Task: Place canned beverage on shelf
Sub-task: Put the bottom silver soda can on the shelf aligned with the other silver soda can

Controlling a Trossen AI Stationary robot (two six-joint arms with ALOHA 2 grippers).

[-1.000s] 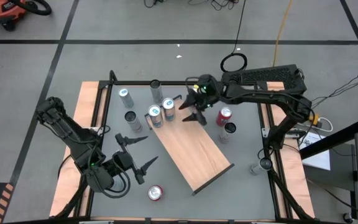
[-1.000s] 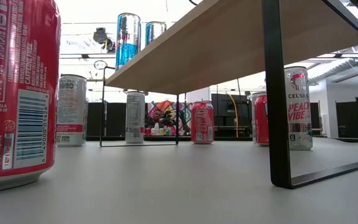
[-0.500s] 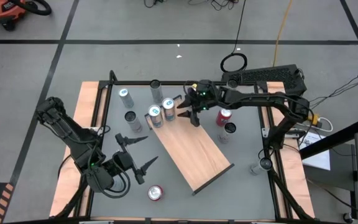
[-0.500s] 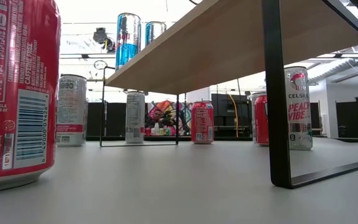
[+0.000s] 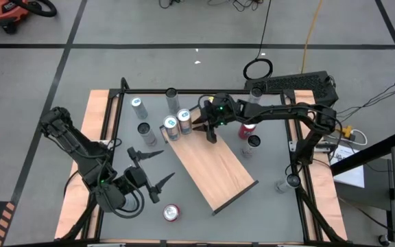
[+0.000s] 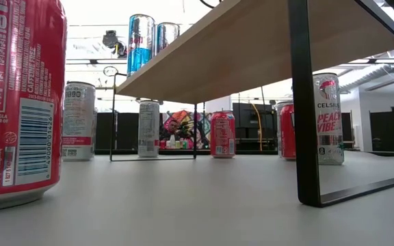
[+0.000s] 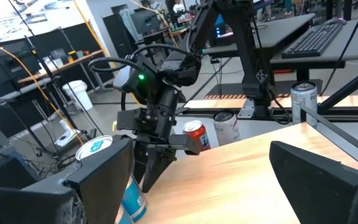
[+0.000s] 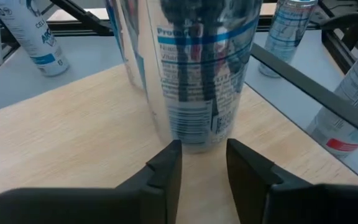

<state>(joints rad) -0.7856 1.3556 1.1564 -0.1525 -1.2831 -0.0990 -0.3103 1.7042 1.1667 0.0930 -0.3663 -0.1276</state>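
- Right wrist view shows the right claw [image 8: 201,152] low over the shelf [image 8: 73,143], its two dark fingers [image 8: 166,165] drawn near each other with a narrow gap and nothing between them
- A silver and blue can [image 8: 197,74] stands upright on the board just ahead of those tips, apart from them by a sliver; a second can is close behind it
- From the high view, both cans sit at the upper-left end of the shelf [image 5: 218,168], the nearer one [image 5: 185,118] just left of the right claw [image 5: 209,129], the other [image 5: 171,125] further left
- My reading: this can is already set down, so the step in hand is nudging it further left, towards the other can, with the nearly closed fingers
- To do that well, ease the nearly closed fingertips gently forward against the can, so it slides into place
- Avoid any sideways swing: the two cans stand close, and a hard nudge could topple one into the other or off the edge
- A red can [image 5: 247,126] on the surface, right of the claw, looks the handiest next pick
- The left claw [image 5: 164,165] waits at lower left, spread wide and empty
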